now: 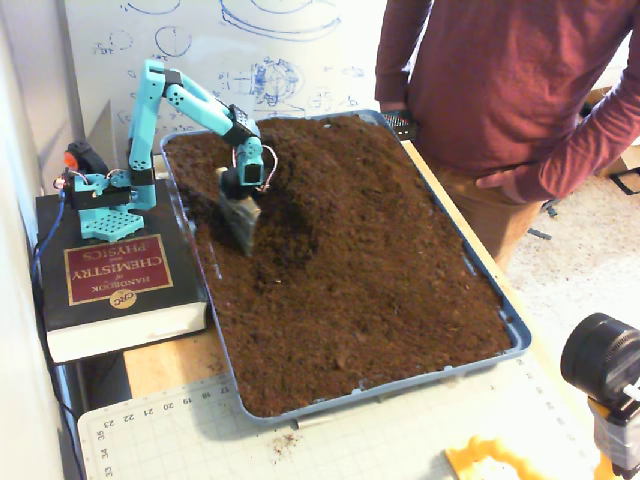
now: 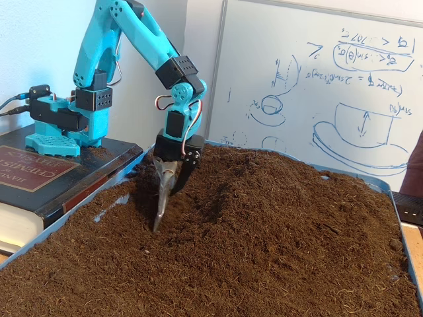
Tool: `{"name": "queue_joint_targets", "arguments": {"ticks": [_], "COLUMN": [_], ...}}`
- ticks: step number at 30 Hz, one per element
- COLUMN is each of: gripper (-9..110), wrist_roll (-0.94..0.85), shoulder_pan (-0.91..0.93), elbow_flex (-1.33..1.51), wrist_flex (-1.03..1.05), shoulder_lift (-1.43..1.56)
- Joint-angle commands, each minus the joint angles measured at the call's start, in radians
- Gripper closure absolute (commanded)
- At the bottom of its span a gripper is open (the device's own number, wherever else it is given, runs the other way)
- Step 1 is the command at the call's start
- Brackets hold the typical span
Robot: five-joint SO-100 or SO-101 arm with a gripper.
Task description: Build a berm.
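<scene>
The berm (image 1: 322,185) is a raised ridge of loose dark-brown soil running from the back of the blue tray (image 1: 517,331) toward its middle, with a shadowed furrow (image 1: 278,238) on its left. In the lower fixed view the berm (image 2: 264,181) rises right of the furrow (image 2: 213,206). My teal arm reaches down at the tray's back left. My gripper (image 1: 243,234) (image 2: 166,210) carries a long metal blade (image 2: 159,198) whose tip is pushed into the soil just left of the furrow. The jaws look shut, with nothing held.
The arm's base stands on a thick book (image 1: 115,275) left of the tray. A person in a red sweater (image 1: 500,90) stands at the tray's right side. A camera (image 1: 601,362) and a cutting mat (image 1: 330,440) sit at the front. A whiteboard (image 2: 317,99) stands behind.
</scene>
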Motion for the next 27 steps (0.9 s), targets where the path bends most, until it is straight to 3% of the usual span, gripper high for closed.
{"name": "queue_joint_targets", "arguments": {"ticks": [1,16,27], "gripper": [101,101,101], "wrist_roll": [0.009,0.018,0.331], "shoulder_pan": [-0.005,-0.005,-0.058], "elbow_flex": [-0.16,-0.463,-0.558], "wrist_flex": [-0.017,-0.008,-0.006], "shoulder_lift": [-0.003,-0.046,0.021]}}
